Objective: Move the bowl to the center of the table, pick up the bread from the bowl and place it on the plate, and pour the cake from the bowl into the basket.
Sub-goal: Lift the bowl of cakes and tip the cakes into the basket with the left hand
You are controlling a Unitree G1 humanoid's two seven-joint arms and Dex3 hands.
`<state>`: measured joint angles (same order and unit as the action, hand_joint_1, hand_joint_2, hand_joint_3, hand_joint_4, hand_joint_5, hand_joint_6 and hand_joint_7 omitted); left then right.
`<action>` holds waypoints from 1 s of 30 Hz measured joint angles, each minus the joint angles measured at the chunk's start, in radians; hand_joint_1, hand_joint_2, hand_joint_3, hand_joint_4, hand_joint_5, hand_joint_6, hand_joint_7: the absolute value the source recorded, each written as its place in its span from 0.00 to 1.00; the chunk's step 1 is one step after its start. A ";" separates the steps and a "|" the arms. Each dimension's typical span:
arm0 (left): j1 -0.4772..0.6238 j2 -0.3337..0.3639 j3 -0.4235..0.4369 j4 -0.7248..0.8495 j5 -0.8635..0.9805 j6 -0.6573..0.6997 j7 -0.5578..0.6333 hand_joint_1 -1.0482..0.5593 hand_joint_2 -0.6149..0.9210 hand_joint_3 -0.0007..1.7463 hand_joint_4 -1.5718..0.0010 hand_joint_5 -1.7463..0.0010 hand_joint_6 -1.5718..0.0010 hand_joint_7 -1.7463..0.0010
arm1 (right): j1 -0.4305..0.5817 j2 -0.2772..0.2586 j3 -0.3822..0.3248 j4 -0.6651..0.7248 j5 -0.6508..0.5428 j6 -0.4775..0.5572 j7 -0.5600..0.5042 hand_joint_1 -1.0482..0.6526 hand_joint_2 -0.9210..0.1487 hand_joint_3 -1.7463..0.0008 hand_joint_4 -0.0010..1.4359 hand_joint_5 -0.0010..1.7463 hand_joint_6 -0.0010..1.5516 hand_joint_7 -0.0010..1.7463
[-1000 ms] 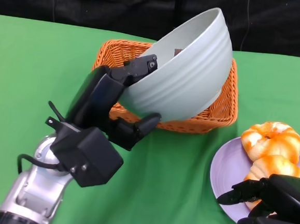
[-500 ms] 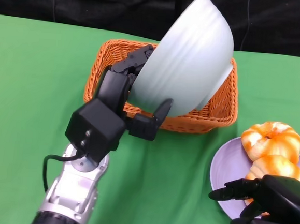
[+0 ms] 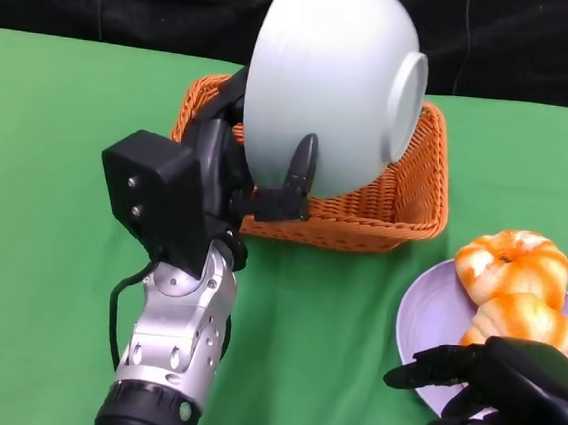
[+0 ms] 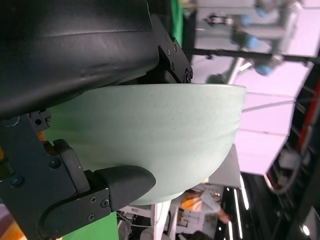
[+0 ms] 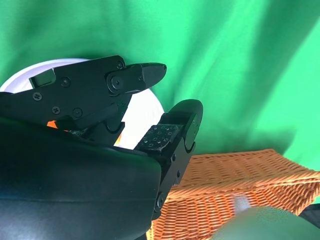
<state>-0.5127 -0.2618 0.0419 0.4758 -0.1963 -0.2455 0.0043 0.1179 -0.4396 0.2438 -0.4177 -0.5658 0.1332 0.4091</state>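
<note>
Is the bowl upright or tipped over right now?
Tipped: the bowl is overturned above the basket, foot facing right, held by the left hand.

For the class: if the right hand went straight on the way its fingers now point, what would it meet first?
Probably bare green table: the right hand points left from the plate. In its wrist view the basket lies off that line, though depth is unclear.

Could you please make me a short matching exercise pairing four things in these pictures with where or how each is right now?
Things:
1. bowl
2. bread
3. basket
4. right hand

States:
A. lying on the purple plate
B. empty, fingers apart, at the plate's near edge
C. tipped over, gripped by the left hand
D. standing on the green cloth under the bowl

Pairs: 1-C, 2-A, 3-D, 4-B
</note>
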 measured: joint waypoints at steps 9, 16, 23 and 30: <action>-0.024 -0.021 0.100 0.017 -0.200 0.119 0.000 0.57 0.57 1.00 0.30 0.00 0.41 0.00 | 0.001 0.010 0.014 -0.003 0.000 0.001 -0.002 0.43 0.00 0.91 0.69 0.08 0.50 0.01; -0.024 -0.022 0.122 0.010 -0.309 0.190 0.009 0.55 0.57 1.00 0.29 0.00 0.41 0.00 | 0.008 0.010 0.019 -0.034 -0.001 0.003 0.000 0.42 0.00 0.92 0.69 0.08 0.51 0.01; -0.022 -0.025 0.123 0.001 -0.396 0.227 0.057 0.54 0.59 1.00 0.31 0.00 0.43 0.00 | 0.016 0.002 0.020 -0.037 0.000 0.005 0.015 0.41 0.00 0.91 0.69 0.09 0.50 0.01; -0.022 -0.025 0.135 0.000 -0.527 0.275 0.076 0.53 0.62 0.97 0.32 0.00 0.45 0.00 | 0.016 0.002 0.020 -0.035 0.000 0.005 0.020 0.41 0.00 0.91 0.69 0.08 0.51 0.01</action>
<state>-0.5342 -0.2873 0.1771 0.4756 -0.7229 0.0296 0.0805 0.1342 -0.4380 0.2636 -0.4530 -0.5657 0.1379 0.4289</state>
